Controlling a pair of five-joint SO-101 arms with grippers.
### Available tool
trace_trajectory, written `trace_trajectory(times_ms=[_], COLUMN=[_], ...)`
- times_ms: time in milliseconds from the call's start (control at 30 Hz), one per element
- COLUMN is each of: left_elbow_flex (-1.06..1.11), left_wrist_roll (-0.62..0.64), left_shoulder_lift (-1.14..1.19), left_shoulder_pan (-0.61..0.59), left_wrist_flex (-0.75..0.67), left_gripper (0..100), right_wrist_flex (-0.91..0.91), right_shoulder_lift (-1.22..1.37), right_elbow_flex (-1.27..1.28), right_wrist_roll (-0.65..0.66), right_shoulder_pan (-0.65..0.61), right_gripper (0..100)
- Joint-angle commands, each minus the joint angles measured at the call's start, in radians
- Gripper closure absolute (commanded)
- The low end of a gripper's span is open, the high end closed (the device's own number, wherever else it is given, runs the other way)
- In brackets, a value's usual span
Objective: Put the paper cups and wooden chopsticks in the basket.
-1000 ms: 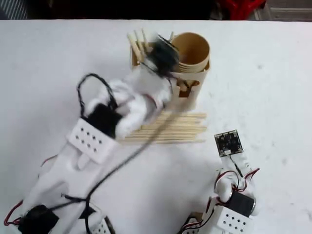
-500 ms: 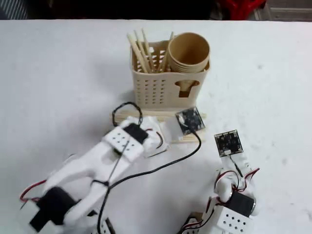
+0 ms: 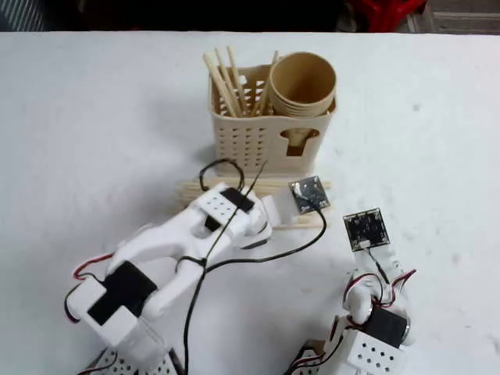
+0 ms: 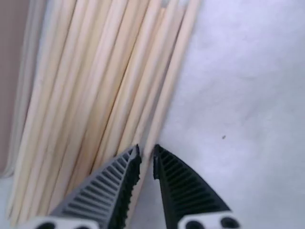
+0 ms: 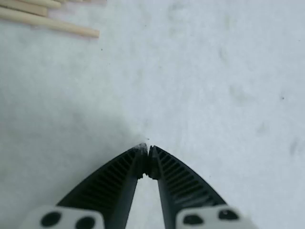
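**Left arm** (image 3: pixel 156 258). A second ago it is raised over the basket (image 3: pixel 250 144), blurred in motion at the chopstick compartment. Half a second ago it is back down in front of the basket. Now it sits a little further along the row on the table (image 3: pixel 94 117), its wrist low over the sticks.

**Left end effector** (image 4: pixel 147 155). The jaws are drawn narrow at the near edge of the loose chopsticks (image 4: pixel 95 86). The outermost chopstick (image 4: pixel 176 67) runs between the tips, and both appear to bear on it. Judgement: one delivery is complete and the next pick is in hand.

**Loose chopsticks.** They lie flat and parallel on the table just in front of the basket, touching one another. They are not yet in the basket.

**Stored chopsticks** (image 3: pixel 226 74). They stand tilted in the basket's left compartment, in the same place across all three moments.

**Paper cups** (image 3: pixel 303 78). They are nested in a stack in the right compartment and have not moved. Judgement: the cup half of the task looks finished.

**Right arm** (image 3: pixel 375 320). It is parked at the near right of the table and has not moved between frames.

**Right end effector** (image 5: pixel 147 160). The tips are pressed together with nothing between them, over bare table. The ends of a few loose sticks lie well apart from it.

**Remaining work, judged.** Most of the row still needs transfer. A single thin stick held at its edge may pivot or slip on the lift.
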Motion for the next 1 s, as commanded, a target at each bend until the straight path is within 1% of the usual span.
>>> trace_trajectory(times_ms=[0, 267, 333, 400, 767, 900, 967], left_elbow_flex=[-0.101, -0.241, -0.252, -0.252, -0.252, -0.245, -0.244], left_wrist_roll=[-0.011, -0.017, -0.061, -0.081, -0.074, -0.074, -0.074], left_shoulder_lift=[0.045, 0.151, 0.154, 0.154, 0.162, 0.163, 0.163], left_shoulder_pan=[-0.01, -0.001, -0.001, -0.001, -0.001, 0.016, 0.015], left_wrist_flex=[0.072, 0.265, 0.293, 0.304, 0.295, 0.295, 0.295], left_gripper=[92, 92, 92, 92, 92, 86, 85], right_wrist_flex=[-0.008, -0.008, -0.008, -0.008, -0.008, -0.008, -0.008], right_shoulder_lift=[-0.005, -0.005, -0.005, -0.005, -0.005, -0.005, -0.005], right_elbow_flex=[0.008, 0.008, 0.008, 0.008, 0.008, 0.008, 0.008], right_wrist_roll=[0.006, 0.006, 0.006, 0.006, 0.006, 0.006, 0.006], right_shoulder_pan=[0.007, 0.007, 0.007, 0.007, 0.007, 0.007, 0.007], right_gripper=[98.1, 98.1, 98.1, 98.1, 98.1, 98.1, 98.1])
